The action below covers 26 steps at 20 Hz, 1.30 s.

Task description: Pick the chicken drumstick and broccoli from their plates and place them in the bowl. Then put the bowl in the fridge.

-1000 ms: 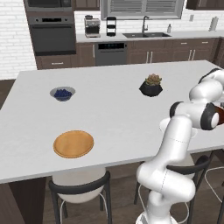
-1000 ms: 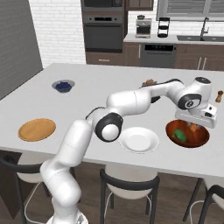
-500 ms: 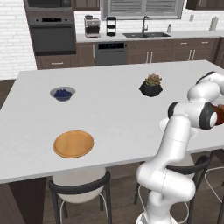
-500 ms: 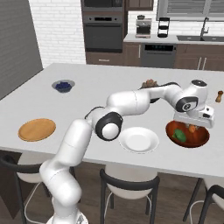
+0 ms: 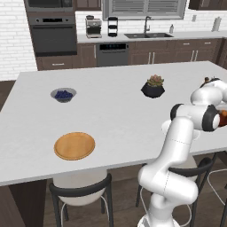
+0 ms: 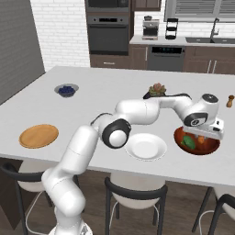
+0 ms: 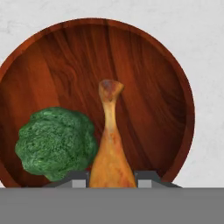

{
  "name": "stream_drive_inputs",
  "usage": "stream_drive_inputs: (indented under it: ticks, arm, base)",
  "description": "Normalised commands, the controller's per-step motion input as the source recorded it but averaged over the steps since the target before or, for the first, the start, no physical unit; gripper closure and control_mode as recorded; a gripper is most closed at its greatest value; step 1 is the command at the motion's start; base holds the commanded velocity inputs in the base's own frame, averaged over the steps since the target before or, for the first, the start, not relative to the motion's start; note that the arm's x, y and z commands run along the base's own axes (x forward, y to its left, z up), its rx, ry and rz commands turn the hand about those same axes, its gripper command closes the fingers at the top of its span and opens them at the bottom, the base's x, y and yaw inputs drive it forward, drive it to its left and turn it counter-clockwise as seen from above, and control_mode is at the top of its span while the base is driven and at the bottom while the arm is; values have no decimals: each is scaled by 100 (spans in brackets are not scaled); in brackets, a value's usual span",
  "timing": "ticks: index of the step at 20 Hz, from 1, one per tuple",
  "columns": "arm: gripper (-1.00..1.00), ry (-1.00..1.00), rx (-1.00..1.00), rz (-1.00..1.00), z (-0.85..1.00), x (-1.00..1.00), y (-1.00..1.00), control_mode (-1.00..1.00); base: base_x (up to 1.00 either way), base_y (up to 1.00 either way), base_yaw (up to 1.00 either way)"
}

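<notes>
The reddish-brown bowl [image 7: 144,78] lies directly below my gripper [image 7: 112,178], which is shut on the thick end of the chicken drumstick [image 7: 110,144]. The bone end points away over the bowl's floor. The broccoli [image 7: 56,143] rests inside the bowl, beside the drumstick. From the right base view, my gripper [image 6: 202,136] hangs just over the bowl [image 6: 212,146] at the counter's near right, with the broccoli [image 6: 187,142] and the drumstick [image 6: 201,139] in it. The white plate [image 6: 146,147] and the tan wooden plate [image 6: 39,136] are bare. The fridge is out of view.
A grey bowl of blueberries [image 6: 66,90] and a black succulent pot [image 6: 157,90] stand farther back on the island. A pepper mill [image 6: 230,101] is beyond the bowl at the right. Stools line the near counter edge [image 6: 137,176].
My hand has sunk a little toward the bowl with the drumstick still in its grip. Nothing else has moved.
</notes>
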Motion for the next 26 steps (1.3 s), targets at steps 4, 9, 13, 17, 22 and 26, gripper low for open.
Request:
stream_drive_inputs:
  ticks: [4,9,13,17,22,26]
  arm:
    - [100,-15,0,0,-13,28,-9,-100]
    - [100,-2,0,0,-6,43,0,-100]
    - [100,0,-2,0,-17,32,-8,-100]
    - [100,0,-3,0,-21,17,-36,-100]
    - [100,0,-4,0,-15,0,-40,-100]
    - [100,0,-1,0,-3,7,-13,-100]
  base:
    - [0,0,0]
    - [0,0,0]
    - [0,0,0]
    - [0,0,0]
    - [0,0,0]
    - [0,0,0]
